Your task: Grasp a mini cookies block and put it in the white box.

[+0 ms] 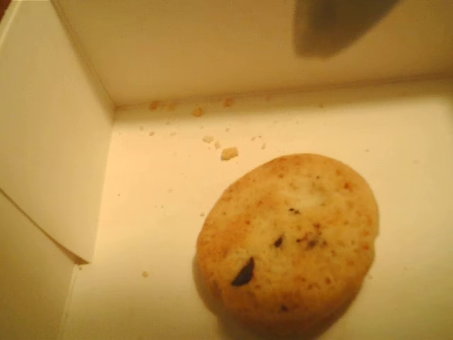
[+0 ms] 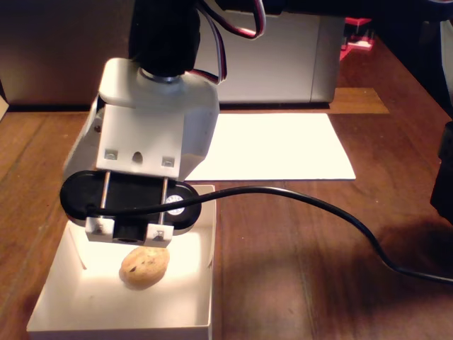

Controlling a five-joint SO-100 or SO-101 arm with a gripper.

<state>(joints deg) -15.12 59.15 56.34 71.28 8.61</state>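
golden-brown cookie [image 2: 144, 265] lying in white box [image 2: 202, 283], one gripper fingertip seen, nothing visibly held

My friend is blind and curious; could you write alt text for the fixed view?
A golden-brown cookie lies inside a shallow white box on a wooden table, directly beneath a white robot arm. A black cable and a paper sheet lie nearby.

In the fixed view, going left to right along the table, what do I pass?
White box holding the mini cookies block → white paper sheet → black cable, trailing off the right edge.
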